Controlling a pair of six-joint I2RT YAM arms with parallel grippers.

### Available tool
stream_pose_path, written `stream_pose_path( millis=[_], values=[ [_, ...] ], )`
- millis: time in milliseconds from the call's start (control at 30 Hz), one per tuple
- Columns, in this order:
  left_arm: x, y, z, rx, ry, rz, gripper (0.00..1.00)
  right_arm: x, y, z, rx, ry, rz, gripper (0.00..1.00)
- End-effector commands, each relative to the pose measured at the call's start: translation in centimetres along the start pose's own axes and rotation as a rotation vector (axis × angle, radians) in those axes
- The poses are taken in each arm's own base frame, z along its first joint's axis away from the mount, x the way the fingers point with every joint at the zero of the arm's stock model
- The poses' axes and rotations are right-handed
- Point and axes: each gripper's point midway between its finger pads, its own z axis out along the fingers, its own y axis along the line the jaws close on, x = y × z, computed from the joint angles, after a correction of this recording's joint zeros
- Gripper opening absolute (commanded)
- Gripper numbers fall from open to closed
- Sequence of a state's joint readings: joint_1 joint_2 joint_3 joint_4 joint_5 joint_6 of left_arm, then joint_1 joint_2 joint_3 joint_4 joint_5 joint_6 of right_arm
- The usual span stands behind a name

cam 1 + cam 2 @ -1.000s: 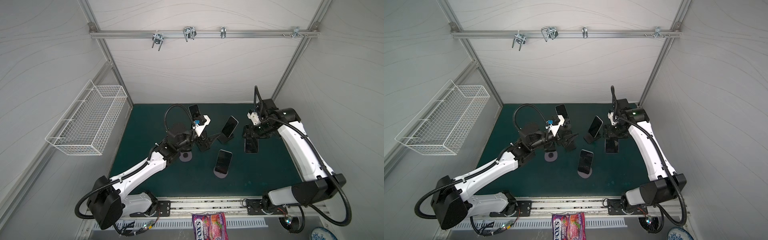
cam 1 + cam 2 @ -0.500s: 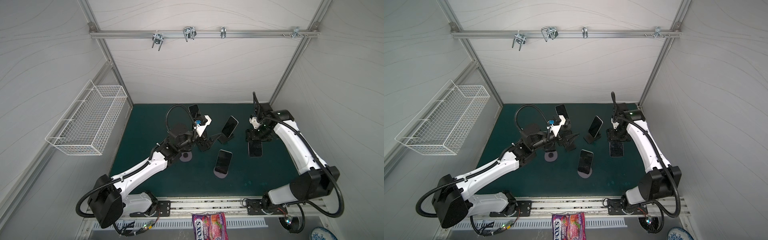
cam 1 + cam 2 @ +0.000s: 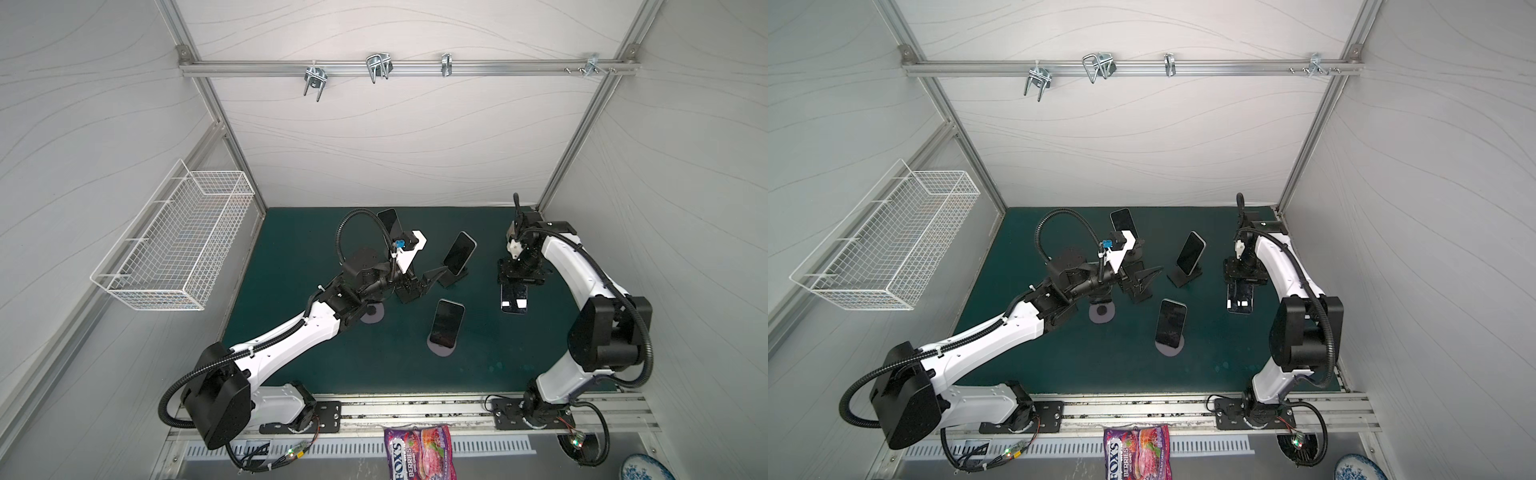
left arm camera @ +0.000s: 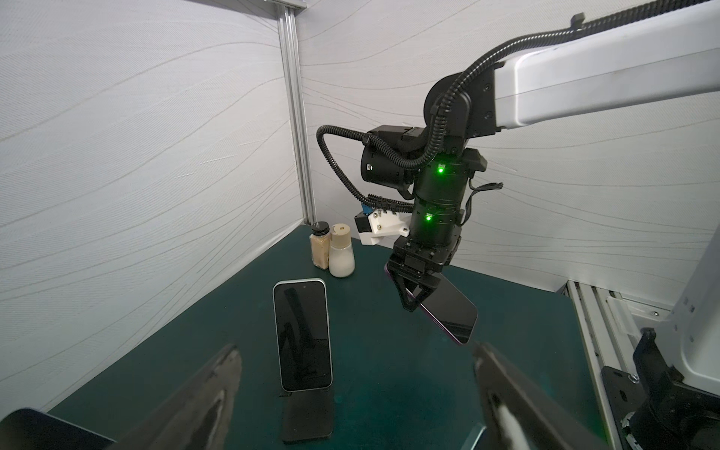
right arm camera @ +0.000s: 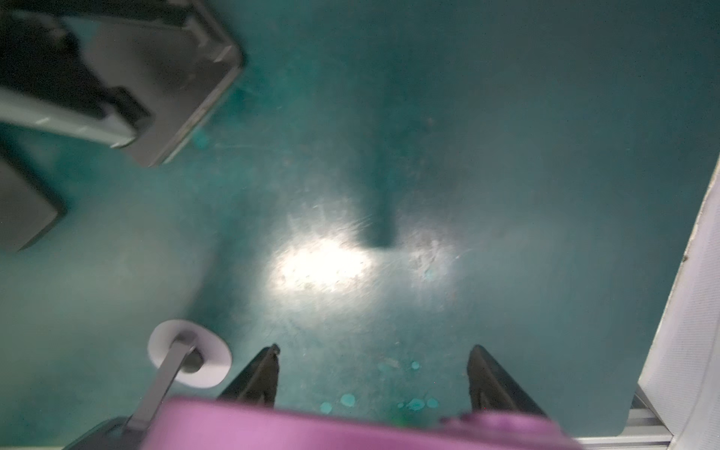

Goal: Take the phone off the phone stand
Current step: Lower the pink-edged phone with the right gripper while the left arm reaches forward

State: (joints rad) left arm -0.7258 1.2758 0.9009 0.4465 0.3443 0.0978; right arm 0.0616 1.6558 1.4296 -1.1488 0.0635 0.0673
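Green mat [image 3: 374, 365] beneath; right hand [image 4: 413, 303] clamps purple, dark-screened phone [image 4: 454, 313]; left hand [image 4: 354, 350] gapes empty.

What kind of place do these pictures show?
Probably a robot test cell: left arm and right arm bolted to a rail, white panels on an aluminium frame, a green mat holding phones on stands.
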Motion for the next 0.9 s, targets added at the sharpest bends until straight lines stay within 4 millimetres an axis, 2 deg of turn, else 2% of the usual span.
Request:
stream_pose_path(
  millis=[0, 367, 600, 867],
  values=[
    [-1.9, -0.3, 0.1, 0.012, -0.06, 0.041, 0.94, -0.6, -1.5, 0.1, 0.032, -0.004, -0.002, 0.55],
    [-2.4, -0.5, -0.2, 0.02, -0.059, 0.046, 0.94, -3.0, -4.5, 2.4, 0.099, 0.051, -0.01, 0.56],
    [-2.1, -0.6, -0.6, 0.016, -0.048, 0.062, 0.94, -4.0, -4.2, 4.3, 0.042, 0.082, -0.046, 0.57],
    [-1.8, -0.5, -1.0, 0.0, -0.042, 0.08, 0.95, -4.0, -4.0, 7.1, 0.02, 0.149, -0.055, 0.56]
  ],
)
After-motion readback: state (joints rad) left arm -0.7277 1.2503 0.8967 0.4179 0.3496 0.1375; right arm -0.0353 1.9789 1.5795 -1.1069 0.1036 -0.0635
